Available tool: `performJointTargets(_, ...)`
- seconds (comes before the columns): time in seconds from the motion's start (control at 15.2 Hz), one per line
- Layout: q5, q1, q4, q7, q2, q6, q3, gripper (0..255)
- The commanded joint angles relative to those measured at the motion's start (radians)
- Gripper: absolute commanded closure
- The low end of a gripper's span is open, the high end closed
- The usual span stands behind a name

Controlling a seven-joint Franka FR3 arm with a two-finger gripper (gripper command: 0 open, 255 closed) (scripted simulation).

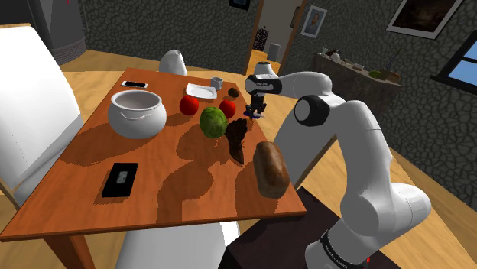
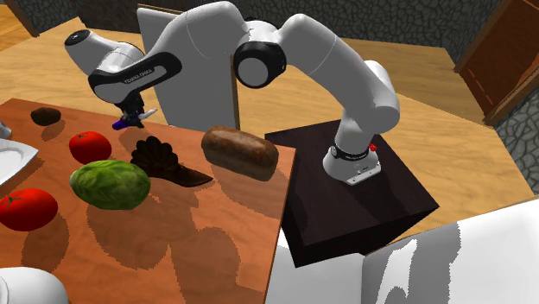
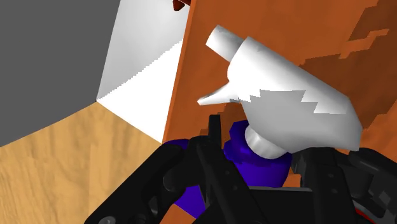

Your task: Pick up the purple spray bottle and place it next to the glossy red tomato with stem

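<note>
The black gripper [image 3: 254, 172] is clamping its two fingers on the purple body of the spray bottle [image 3: 286, 95], one finger pressing in from each side just below the white trigger head. The head is pointing away from the hand toward the wooden table [image 3: 343, 44]. In the second exterior view the gripper [image 2: 131, 115] is holding the spray bottle [image 2: 129, 123] tilted, nearly on its side, by the far edge of the table [image 2: 216, 233] (whether the bottle is touching the wood cannot be told). In the shoulder view the gripper [image 1: 254, 107] and the spray bottle [image 1: 253, 115] are sitting near the nearer red tomato [image 1: 227, 108] without touching it, while the second red tomato [image 1: 189, 104] is lying farther toward that view's left; which of the two carries the stem cannot be made out. A green cabbage [image 1: 213, 121] is resting just in front of the two tomatoes, a dark scaly object [image 1: 235, 140] is lying beside it, and a loaf of bread [image 1: 270, 168] is lying closer to the stand [image 1: 267, 244]. A white tureen [image 1: 136, 113] is standing well apart, toward the view's left.
</note>
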Motion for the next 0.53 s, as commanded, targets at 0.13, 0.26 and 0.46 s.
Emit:
performJointTargets(0.13,-0.002,-0.001,-0.013,0.005,0.022,0.035,-0.001,255)
performJointTargets(0.26,-0.003,-0.001,-0.016,0.008,0.036,0.052,-0.002,255)
performJointTargets(0.46,-0.004,-0.001,-0.018,0.012,0.057,0.075,-0.003,255)
